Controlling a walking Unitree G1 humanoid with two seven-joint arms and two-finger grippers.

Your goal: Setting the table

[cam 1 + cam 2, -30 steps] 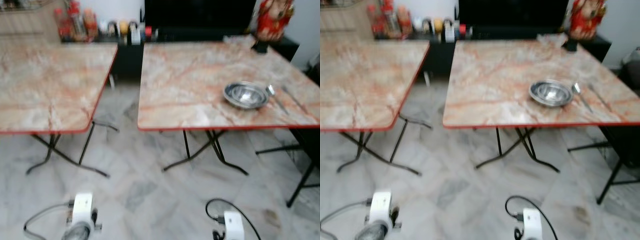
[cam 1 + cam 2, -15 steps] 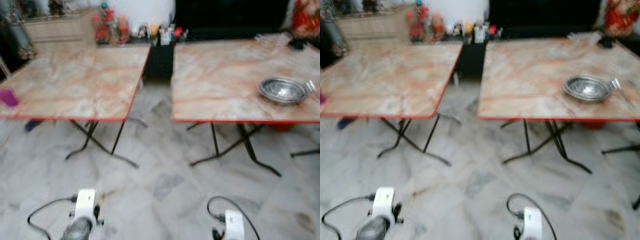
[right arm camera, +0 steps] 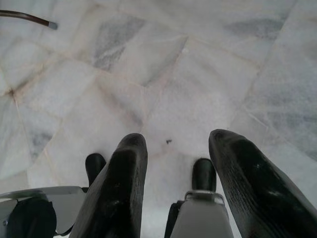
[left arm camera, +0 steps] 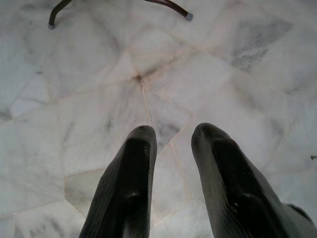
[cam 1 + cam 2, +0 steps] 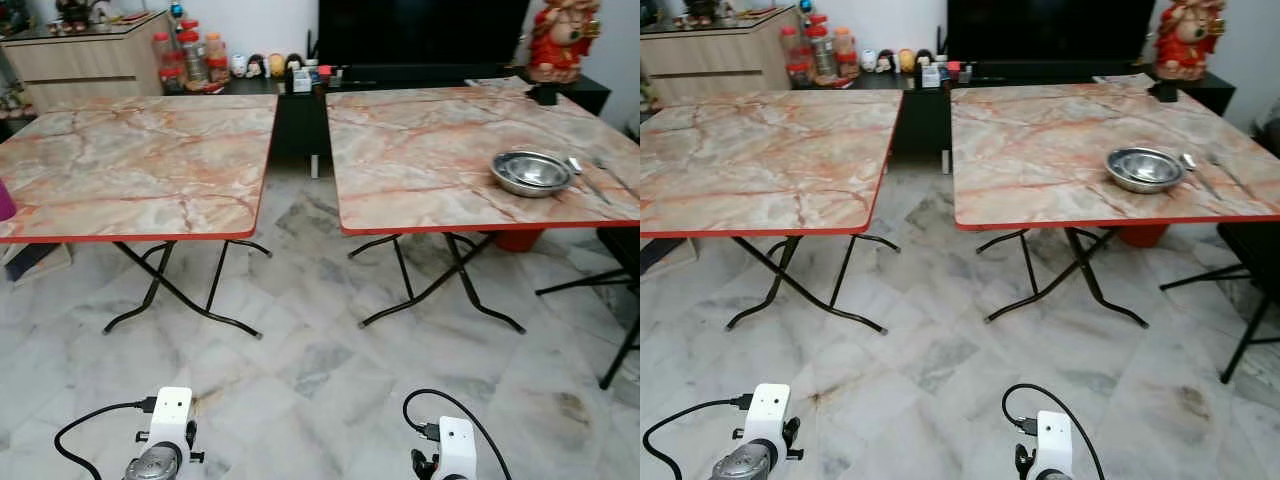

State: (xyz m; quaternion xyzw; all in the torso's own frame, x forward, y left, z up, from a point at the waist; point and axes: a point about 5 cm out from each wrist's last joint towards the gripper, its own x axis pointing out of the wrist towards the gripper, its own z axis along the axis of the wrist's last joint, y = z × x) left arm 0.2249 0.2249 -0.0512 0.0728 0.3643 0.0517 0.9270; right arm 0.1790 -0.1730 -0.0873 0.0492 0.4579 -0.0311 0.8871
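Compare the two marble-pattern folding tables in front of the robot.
The right marble-pattern folding table carries a round steel bowl with cutlery beside it; the left marble-pattern folding table shows a bare top apart from something purple at its far left edge. Both share red edging and crossed black legs.

Both arms hang low, left gripper (image 4: 171, 141) and right gripper (image 3: 181, 148) fingers parted, holding nothing.
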